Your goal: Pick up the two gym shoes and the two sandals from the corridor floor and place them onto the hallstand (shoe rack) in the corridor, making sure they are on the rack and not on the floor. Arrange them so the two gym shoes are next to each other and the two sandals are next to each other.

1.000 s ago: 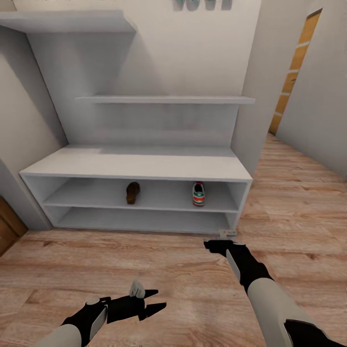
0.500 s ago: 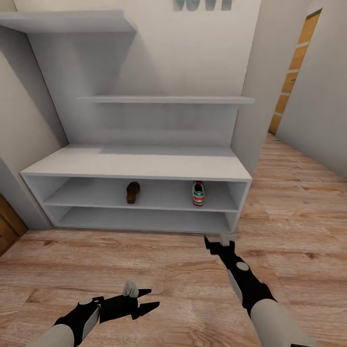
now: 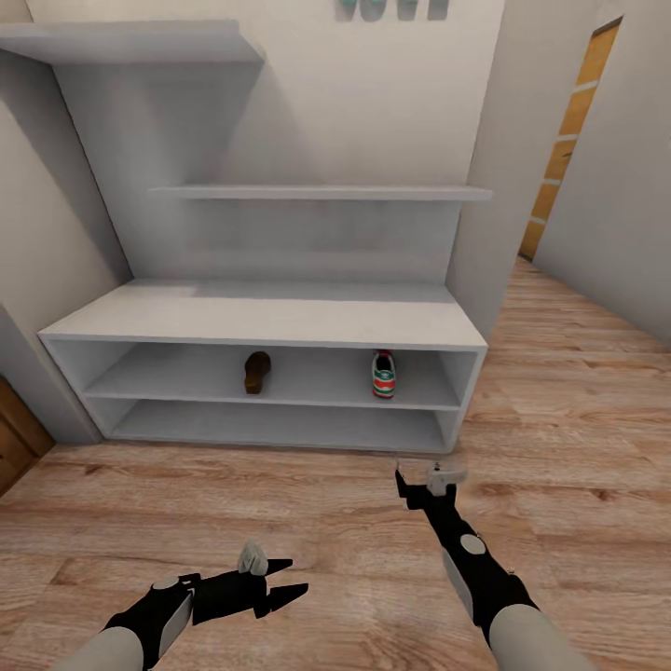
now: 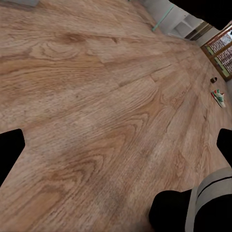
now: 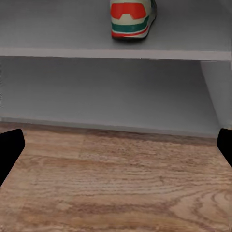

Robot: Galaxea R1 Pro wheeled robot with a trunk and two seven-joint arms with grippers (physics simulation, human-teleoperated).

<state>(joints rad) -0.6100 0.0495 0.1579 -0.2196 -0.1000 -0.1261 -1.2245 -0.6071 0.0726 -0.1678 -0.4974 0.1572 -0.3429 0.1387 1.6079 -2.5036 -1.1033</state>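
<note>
- The right hand [image 3: 424, 480] hovered low over the corridor floor [image 3: 308, 513], just in front of the right end of the hallstand [image 3: 270, 321]; its fingers were spread and held nothing.
- The left hand [image 3: 280, 580] hung nearer and further left above the floor, fingers likewise spread and empty.
- In the right wrist view one gym shoe [image 5: 133, 18] stood on the upper of the two open shelf rows, heel toward the camera, with the bare lower row beneath it.
- In the head view that gym shoe [image 3: 383, 374] sat toward the right of the upper row, and one dark brown sandal [image 3: 257, 371] lay well to its left on the same row, the two well apart.
- In the left wrist view a second gym shoe [image 4: 218, 97] lay far off on the floor, with a small dark thing [image 4: 213, 79] near it, too small to identify.
- Nothing stood between the hands and the shelf openings.
- Above the rack's top rose two stepped shelves [image 3: 317, 193] and teal letters [image 3: 391, 8] on the pale wall; a wooden door frame [image 3: 567, 140] showed far right.
</note>
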